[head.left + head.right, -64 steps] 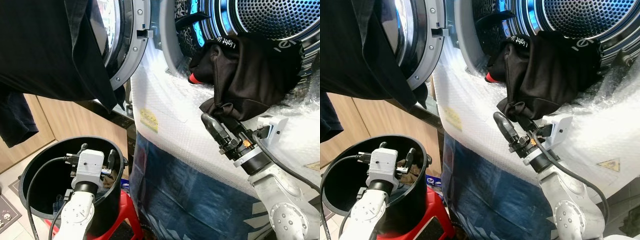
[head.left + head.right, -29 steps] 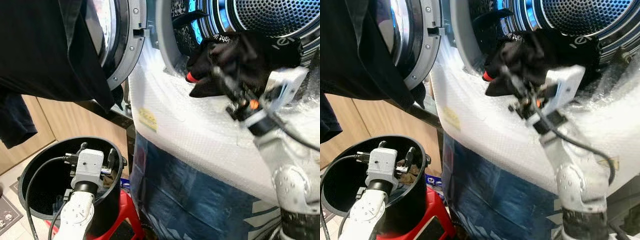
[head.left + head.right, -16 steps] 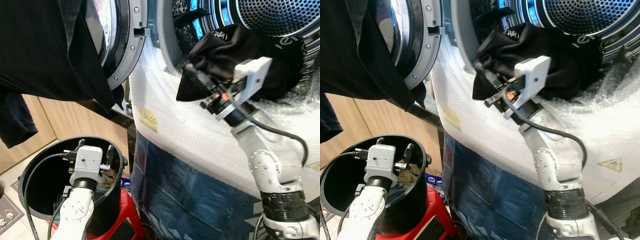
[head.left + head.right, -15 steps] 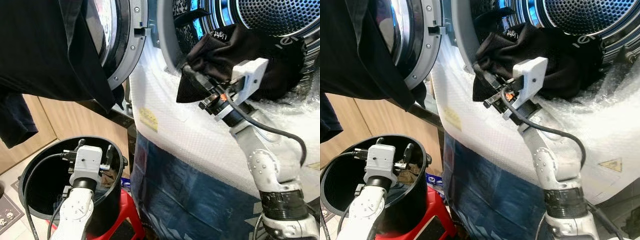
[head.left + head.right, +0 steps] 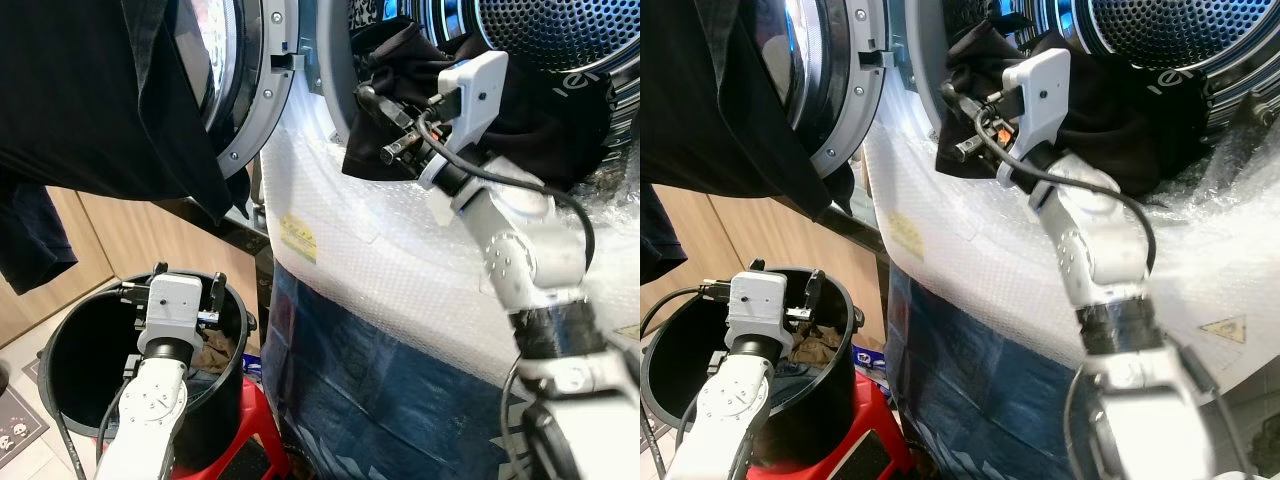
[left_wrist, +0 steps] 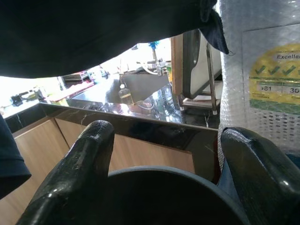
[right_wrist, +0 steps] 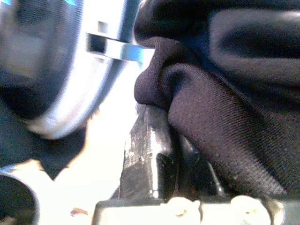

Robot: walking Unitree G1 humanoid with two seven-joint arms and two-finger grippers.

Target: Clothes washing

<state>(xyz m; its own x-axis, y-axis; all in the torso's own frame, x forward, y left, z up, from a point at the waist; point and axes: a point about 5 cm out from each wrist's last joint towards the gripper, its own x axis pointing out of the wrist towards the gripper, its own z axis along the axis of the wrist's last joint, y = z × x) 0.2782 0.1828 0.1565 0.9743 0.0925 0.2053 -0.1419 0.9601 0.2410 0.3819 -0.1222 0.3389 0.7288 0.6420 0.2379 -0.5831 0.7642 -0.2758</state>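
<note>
The right gripper [image 5: 375, 125] clamps the black garment [image 5: 520, 95] between its jaws to feed the drum [image 5: 560, 30]; the left gripper [image 5: 185, 290], jaws spread and empty, waits above the black bucket [image 5: 70, 360].

A yellow-green sticker [image 6: 274, 79] on the washer's wrapping reads "Excelle", "81".

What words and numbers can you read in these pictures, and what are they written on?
"Excelle", cut off by the picture's edge: on the yellow and green sticker on the bubble-wrapped washing machine.
"81" and "30": on the same sticker, just above its green band.
White letters on the black garment in the drum mouth: too blurred to read.
Yellow warning triangle sticker on the machine's front: a sign, its small print too tiny to read.
</note>
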